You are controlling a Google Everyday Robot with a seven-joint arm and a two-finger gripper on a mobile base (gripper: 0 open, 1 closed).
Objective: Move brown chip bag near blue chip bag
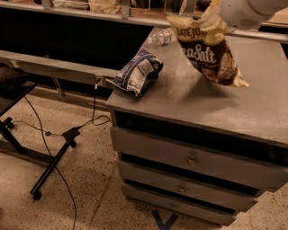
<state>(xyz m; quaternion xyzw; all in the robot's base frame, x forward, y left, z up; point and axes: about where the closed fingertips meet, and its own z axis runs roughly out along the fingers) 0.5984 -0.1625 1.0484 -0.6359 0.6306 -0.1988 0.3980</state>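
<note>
From my remote station I see the gripper (210,16) at the 1 o'clock edge of the view, below the white arm (245,11). It is clamped on the cream top edge of the brown chip bag (208,56). The bag hangs tilted above the grey cabinet top (234,110), its dark lower end swung toward 4 o'clock and its shadow falling on the surface beneath. The blue chip bag (137,76) lies on its side near the cabinet's left edge, at about 9 o'clock from the brown bag and apart from it. A clear water bottle (161,37) lies on the far part of the top, at roughly 1 o'clock from the blue bag. Three drawers (193,160) with small knobs face me under the top. On the speckled floor at 8 o'clock stands a black wheeled frame (50,167), with a dark cable (93,114) running down from the cabinet's left corner, and a blue tape mark (162,220) lies at 6 o'clock.
</note>
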